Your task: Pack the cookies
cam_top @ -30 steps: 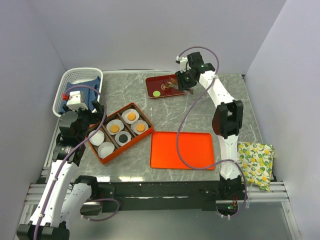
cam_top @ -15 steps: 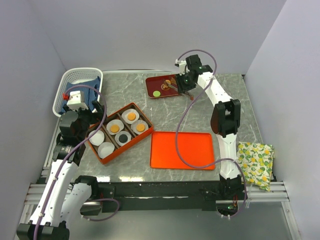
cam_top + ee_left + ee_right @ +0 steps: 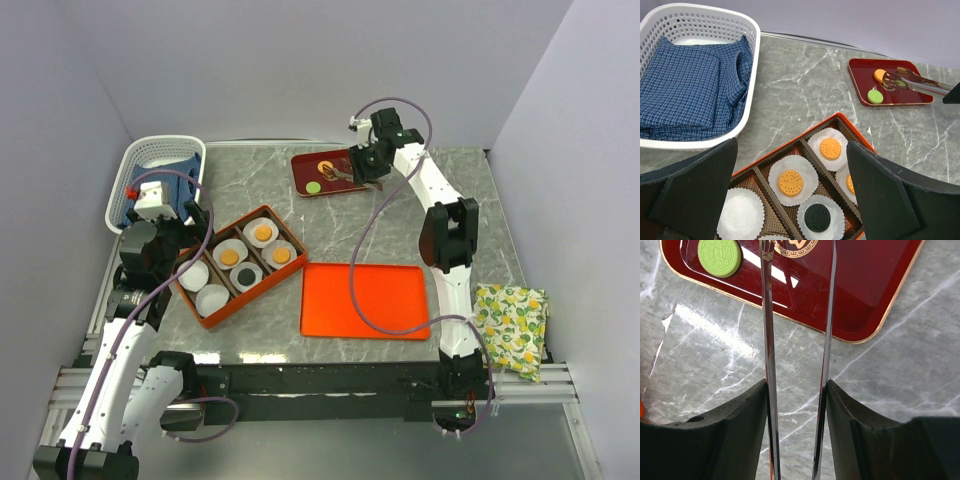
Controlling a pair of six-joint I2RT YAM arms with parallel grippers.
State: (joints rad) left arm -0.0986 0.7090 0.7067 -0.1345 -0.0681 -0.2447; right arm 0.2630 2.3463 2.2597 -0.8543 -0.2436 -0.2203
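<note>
An orange box (image 3: 240,266) holds white paper cups. Three orange cookies (image 3: 263,233) and a black cookie (image 3: 246,275) lie in cups; two cups (image 3: 212,298) are empty. A green cookie (image 3: 313,187) and an orange cookie (image 3: 325,167) lie on a dark red tray (image 3: 340,185). My right gripper (image 3: 365,160) is shut on metal tongs (image 3: 768,340), whose arms stand apart over the tray, right of the green cookie (image 3: 719,256). The tong tips (image 3: 892,79) are beside the orange cookie (image 3: 880,75). My left gripper (image 3: 791,145) is open and empty above the box (image 3: 837,118).
A white basket (image 3: 130,165) with a folded blue checked cloth (image 3: 685,85) stands at the back left. A flat orange lid (image 3: 365,300) lies at the front centre. A lemon-print cloth (image 3: 512,325) hangs at the table's right edge.
My right gripper has moved slightly left with the tongs, bringing their tips further over the dark red tray. The left arm has not moved.
</note>
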